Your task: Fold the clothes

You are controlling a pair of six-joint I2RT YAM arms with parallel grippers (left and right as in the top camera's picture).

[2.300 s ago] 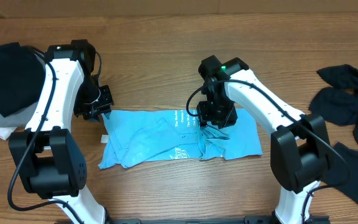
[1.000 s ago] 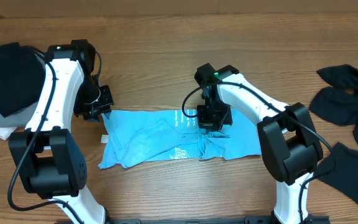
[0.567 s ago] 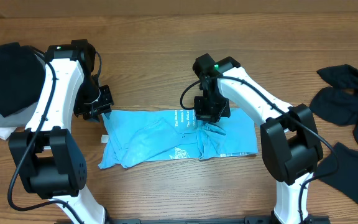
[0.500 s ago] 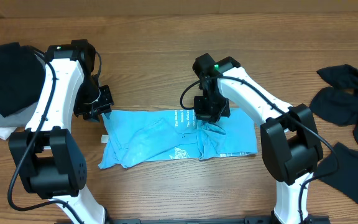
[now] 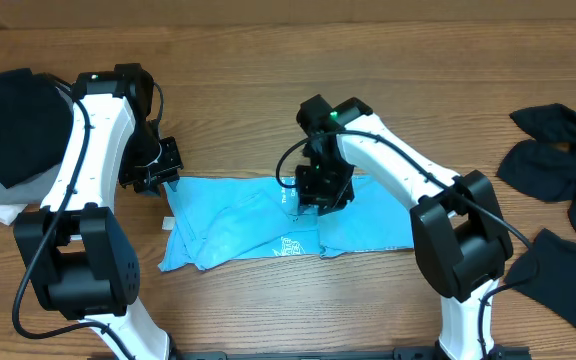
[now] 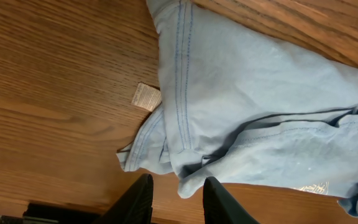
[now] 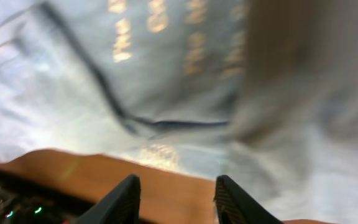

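The light blue T-shirt (image 5: 268, 225) lies on the wooden table folded into a long strip, with lettering near its middle. My left gripper (image 5: 158, 172) hovers at the shirt's upper left corner. In the left wrist view it is open (image 6: 178, 202) and empty, just off the shirt's hem (image 6: 260, 112), beside a small white tag (image 6: 146, 96). My right gripper (image 5: 318, 190) is over the middle of the shirt. In the blurred right wrist view it is open (image 7: 179, 199) with nothing between the fingers, close above the shirt (image 7: 179, 81).
A heap of black garments (image 5: 558, 200) lies at the right edge of the table. A black and grey garment (image 5: 8, 130) lies at the far left behind my left arm. Bare wood runs along the back and front of the shirt.
My right gripper has moved left along the shirt, from its right part to its middle, and the bunched cloth there now lies flatter. My left arm has not moved.
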